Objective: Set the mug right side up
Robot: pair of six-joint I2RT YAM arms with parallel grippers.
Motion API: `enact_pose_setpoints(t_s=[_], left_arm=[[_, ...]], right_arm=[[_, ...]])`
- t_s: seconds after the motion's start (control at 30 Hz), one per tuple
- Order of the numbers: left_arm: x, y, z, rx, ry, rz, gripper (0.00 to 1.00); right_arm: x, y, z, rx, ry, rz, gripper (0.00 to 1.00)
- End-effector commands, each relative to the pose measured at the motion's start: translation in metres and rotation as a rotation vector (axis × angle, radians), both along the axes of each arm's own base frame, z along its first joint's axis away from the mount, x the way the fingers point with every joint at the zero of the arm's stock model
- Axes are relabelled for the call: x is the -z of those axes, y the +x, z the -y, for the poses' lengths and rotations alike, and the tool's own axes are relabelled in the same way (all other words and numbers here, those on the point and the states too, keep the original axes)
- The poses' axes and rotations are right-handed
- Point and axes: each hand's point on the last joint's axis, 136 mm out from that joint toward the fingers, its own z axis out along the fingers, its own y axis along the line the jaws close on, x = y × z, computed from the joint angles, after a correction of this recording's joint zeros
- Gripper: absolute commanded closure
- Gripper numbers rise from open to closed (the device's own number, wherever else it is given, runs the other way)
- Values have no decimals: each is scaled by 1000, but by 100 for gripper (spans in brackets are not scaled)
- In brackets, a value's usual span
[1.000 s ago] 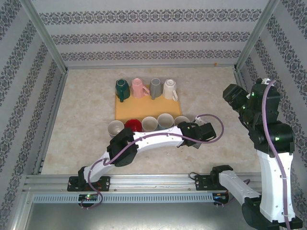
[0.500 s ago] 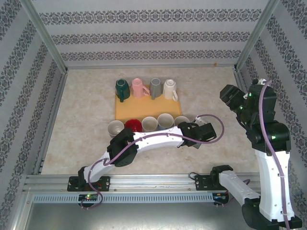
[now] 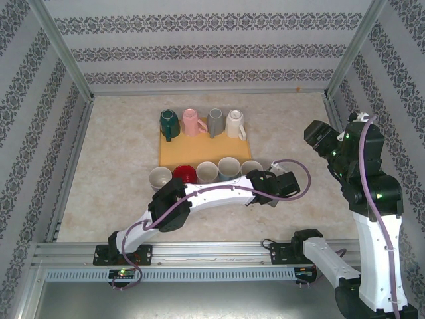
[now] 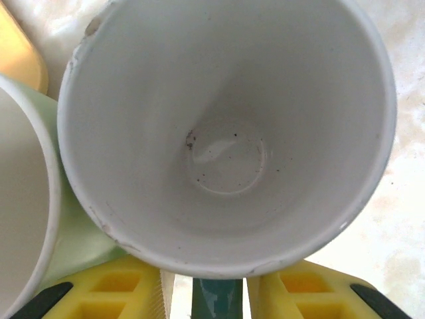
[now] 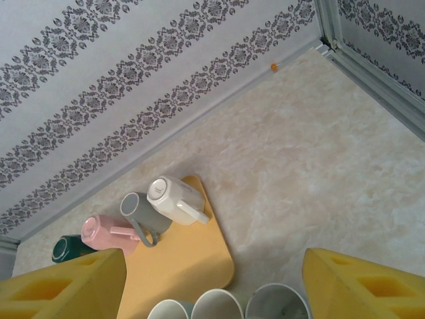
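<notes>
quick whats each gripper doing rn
Left gripper: fingers at the upright mug; gripping or open cannot be told.
Right gripper: open, holding nothing.

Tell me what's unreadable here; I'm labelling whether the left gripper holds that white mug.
Left wrist: the left gripper fingers are cut off by the bottom edge, so grip on the white mug is unclear.
Top view: the arm's own wrist covers that grip.
Right wrist: the bottom edge cuts the front mugs.

5 mugs [image 3: 206, 172] packed along tray [image 3: 192, 151] front, open table [image 3: 292, 126] right
</notes>
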Motion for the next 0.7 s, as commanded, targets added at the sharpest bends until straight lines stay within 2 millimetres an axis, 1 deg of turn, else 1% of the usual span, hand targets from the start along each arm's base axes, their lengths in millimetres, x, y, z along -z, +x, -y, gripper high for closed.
enact_pose_setpoints(t_s=[0.0, 0.33, 0.47, 0.57, 0.67], left_arm=[[-24, -2, -5, -1, -14, 45, 66], [-28, -5, -13, -1, -20, 47, 66], [-34, -8, -9, 34, -60, 45, 65], [-44, -8, -8, 56, -88, 63, 65], [-60, -5, -10, 72, -119, 85, 64]], right_arm=[[-1, 0, -1, -9, -5, 13, 29], [7, 0, -2, -9, 7, -3, 29], [9, 0, -1, -6, 10, -9, 29], [9, 1, -2, -10, 14, -7, 28], [9, 3, -5, -24, 11, -11, 28]])
